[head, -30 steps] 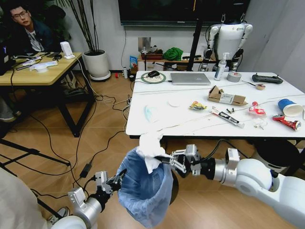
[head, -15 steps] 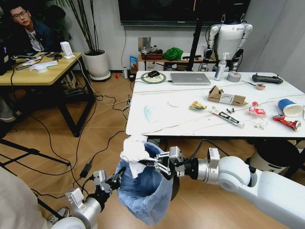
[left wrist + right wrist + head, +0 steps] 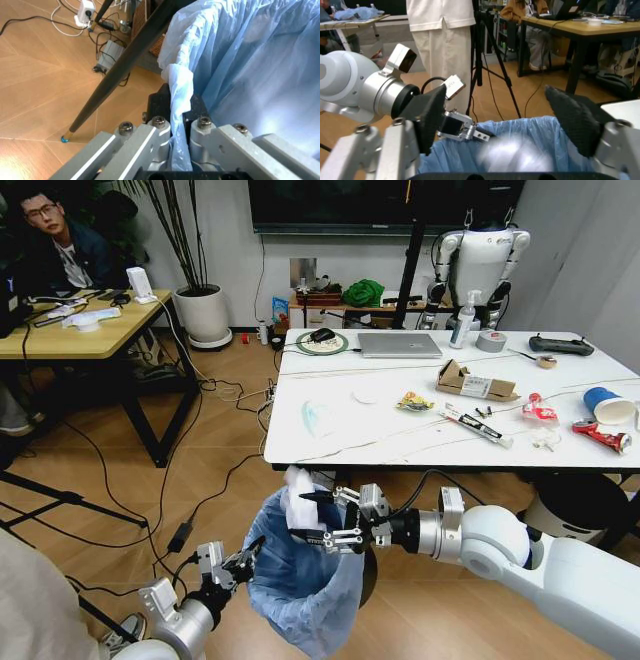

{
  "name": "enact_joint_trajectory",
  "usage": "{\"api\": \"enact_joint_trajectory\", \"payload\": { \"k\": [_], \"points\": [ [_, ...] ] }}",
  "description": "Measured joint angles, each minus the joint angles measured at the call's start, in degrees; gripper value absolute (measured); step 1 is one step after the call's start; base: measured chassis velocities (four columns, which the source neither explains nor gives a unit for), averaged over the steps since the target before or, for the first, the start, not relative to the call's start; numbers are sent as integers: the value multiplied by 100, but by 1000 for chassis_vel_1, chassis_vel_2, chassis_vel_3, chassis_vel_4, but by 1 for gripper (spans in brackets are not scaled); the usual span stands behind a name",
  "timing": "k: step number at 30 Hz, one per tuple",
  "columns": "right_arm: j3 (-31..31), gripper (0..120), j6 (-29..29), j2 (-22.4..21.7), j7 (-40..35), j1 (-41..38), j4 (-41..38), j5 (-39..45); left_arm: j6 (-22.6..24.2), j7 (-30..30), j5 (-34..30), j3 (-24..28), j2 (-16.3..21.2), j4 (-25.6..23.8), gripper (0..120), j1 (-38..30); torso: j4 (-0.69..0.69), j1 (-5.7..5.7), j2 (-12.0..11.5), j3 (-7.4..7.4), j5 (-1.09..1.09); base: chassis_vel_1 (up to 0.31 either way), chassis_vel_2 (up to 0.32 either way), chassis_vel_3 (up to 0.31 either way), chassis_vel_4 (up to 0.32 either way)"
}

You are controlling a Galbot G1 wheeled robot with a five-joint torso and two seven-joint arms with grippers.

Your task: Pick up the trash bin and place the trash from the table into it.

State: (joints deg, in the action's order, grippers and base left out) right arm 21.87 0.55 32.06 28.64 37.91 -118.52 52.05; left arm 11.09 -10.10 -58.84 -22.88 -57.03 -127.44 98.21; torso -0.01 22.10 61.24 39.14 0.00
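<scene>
The trash bin (image 3: 305,585), lined with a crinkly light-blue bag, hangs off the floor in front of the table (image 3: 400,442). My left gripper (image 3: 240,562) is shut on the bag's rim (image 3: 180,112) at the bin's near-left side. Over the bin's mouth, my right gripper (image 3: 309,518) is open, with a crumpled white tissue (image 3: 297,485) loose between its fingers (image 3: 432,112). The tissue (image 3: 512,153) shows as a white blur dropping into the bag. On the table lie a torn cardboard box (image 3: 476,383), a snack wrapper (image 3: 415,402), a tube (image 3: 478,425), a blue cup (image 3: 605,404) and a red tube (image 3: 603,436).
A silver laptop (image 3: 400,345), a tape roll (image 3: 491,341) and a black controller (image 3: 560,345) sit at the table's far side. A yellow desk (image 3: 80,330) stands at left, with cables (image 3: 200,480) across the floor. A dark bin (image 3: 575,505) is under the table's right end.
My right gripper carried the white tissue leftward over the bin's mouth, then opened, and the tissue is dropping inside. The left gripper still holds the bag's rim.
</scene>
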Motion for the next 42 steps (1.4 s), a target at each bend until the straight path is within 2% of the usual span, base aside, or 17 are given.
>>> {"api": "enact_joint_trajectory", "payload": {
  "k": [1, 2, 6, 12, 15, 17, 22, 26, 35, 42],
  "points": [
    [-17, 81, -1, -9, 19, 22, 0, 0, 2, -3, 0, -3, 0, -2, 0, 0, 0, 0, 0, 0, 0, 0, 0, 0, 0],
    [-17, 81, -1, -9, 19, 22, 0, 0, 2, -3, 0, -3, 0, -2, 0, 0, 0, 0, 0, 0, 0, 0, 0, 0, 0],
    [-135, 98, -1, -41, 26, 120, -24, 16, 16, -34, -12, -31, 9, -32, 0, 23, 0, 0, 0, 0, 0, 0, 0, 0, 0],
    [-486, 100, -26, 104, -367, 177, 43, 233, 38, -82, 15, -137, -9, -83, 0, 251, 0, 0, 0, 0, -1, 0, 0, 0, 0],
    [-678, 100, -62, 431, -1397, 43, 325, 426, 40, -54, 114, -299, -43, -156, 0, 490, 1, 0, 0, -1, 0, 0, 0, 0, 0],
    [-684, 100, -78, 504, -1575, 12, 408, 455, 41, -44, 134, -335, -54, -164, 0, 520, 0, 0, 0, -1, -4, 0, 0, 0, 0],
    [-530, 100, 6, 1466, -2898, -335, 1275, 485, 50, -19, 137, -692, -145, -341, 0, 723, 1, 0, 0, 0, 0, 0, 0, 0, 0],
    [-335, 100, -106, 1765, -3167, -674, 1621, 475, 54, -11, 125, -868, -147, -401, 0, 853, 1, 0, 0, 0, 0, 0, 0, 0, 0],
    [205, 100, -1297, 2554, -4059, -1497, 2576, 403, 56, 100, 260, -1243, -279, -511, 0, 1188, 1, 0, 0, 1, -2, 0, 0, 0, 0],
    [396, 100, -1590, 3138, -4250, -1825, 3253, 190, 55, 142, 274, -1398, -338, -554, 0, 1256, 0, 0, 0, 0, -3, 0, 0, 0, 0]
  ]
}}
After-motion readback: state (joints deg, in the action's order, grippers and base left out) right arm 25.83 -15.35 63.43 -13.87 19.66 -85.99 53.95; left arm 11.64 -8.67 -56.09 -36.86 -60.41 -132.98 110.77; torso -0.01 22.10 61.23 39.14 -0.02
